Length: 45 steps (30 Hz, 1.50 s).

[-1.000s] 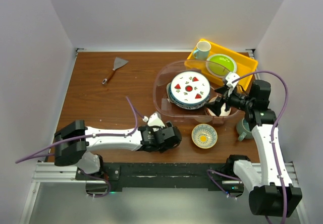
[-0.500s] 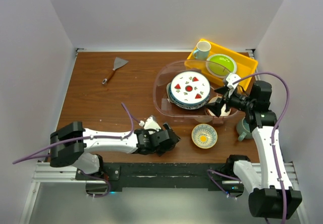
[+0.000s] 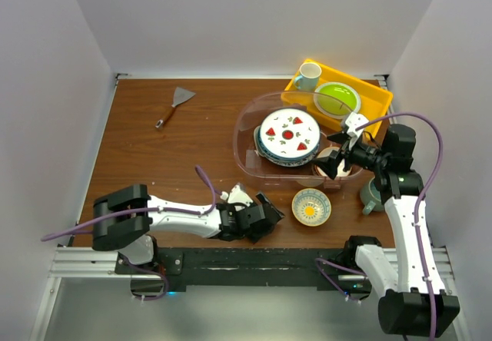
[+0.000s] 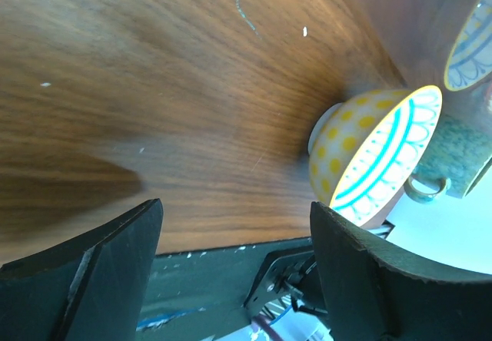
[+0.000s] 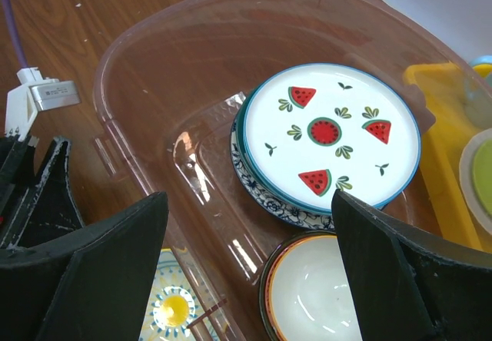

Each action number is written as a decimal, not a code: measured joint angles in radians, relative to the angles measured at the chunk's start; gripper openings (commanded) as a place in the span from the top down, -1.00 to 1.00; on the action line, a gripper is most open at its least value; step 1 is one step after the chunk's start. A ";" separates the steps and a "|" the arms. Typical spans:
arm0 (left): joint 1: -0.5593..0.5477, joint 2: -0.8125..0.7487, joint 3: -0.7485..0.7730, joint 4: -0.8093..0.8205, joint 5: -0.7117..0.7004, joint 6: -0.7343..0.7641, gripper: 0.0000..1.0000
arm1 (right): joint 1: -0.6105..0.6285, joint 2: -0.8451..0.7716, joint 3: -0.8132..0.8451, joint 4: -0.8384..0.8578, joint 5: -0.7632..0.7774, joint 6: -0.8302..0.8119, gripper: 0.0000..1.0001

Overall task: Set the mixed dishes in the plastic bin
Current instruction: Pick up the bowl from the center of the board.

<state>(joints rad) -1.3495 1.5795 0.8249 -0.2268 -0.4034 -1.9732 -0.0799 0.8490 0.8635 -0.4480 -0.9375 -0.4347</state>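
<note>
1. While both claws stand released and carry nothing, the overhead view puts the left claw (image 3: pixel 265 212) low over the table (image 3: pixel 154 157). The yellow-dotted bowl (image 3: pixel 311 206) sits just ahead of its fingertips, not touching. The right claw (image 3: pixel 330 163) hangs over the plastic bin (image 3: pixel 242 130), directly above a white-lined bowl (image 3: pixel 338 164) already inside. The stack of plates (image 3: pixel 288 135) lies in the bin beyond its fingertips. The grey-teal mug (image 3: pixel 371 195) stands on the table behind this claw, beside its arm and partly hidden.
2. Left wrist view: the fingers (image 4: pixel 100 272) are spread wide with only bare wood between them. The yellow-dotted bowl (image 4: pixel 369 157) is ahead, off towards the right-hand finger, with the mug (image 4: pixel 453 153) just past it.
3. Right wrist view: the fingers (image 5: pixel 415 279) are equally wide. The bin's rim (image 5: pixel 108 80) curves ahead of the claw, the plates (image 5: pixel 330 130) rest ahead on its floor, and the white-lined bowl (image 5: pixel 315 299) lies directly beneath.
4. Assessment: the bowl and the mug remain outside the bin. Both look like glazed ceramic, so they are probably rigid, fairly weighty, slick and liable to chip. The bowl is best taken at the rim, one finger inside and one outside. The mug is best taken across its wall. Each should be lowered into the bin, not dropped.
</note>
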 measured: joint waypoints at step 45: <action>0.041 0.212 0.054 0.362 0.034 0.077 1.00 | 0.000 -0.005 0.000 0.000 -0.023 -0.001 -0.83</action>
<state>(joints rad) -1.3087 1.7916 0.8787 0.1356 -0.3691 -1.8965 -0.0799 0.8440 0.8631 -0.4480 -0.9607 -0.4355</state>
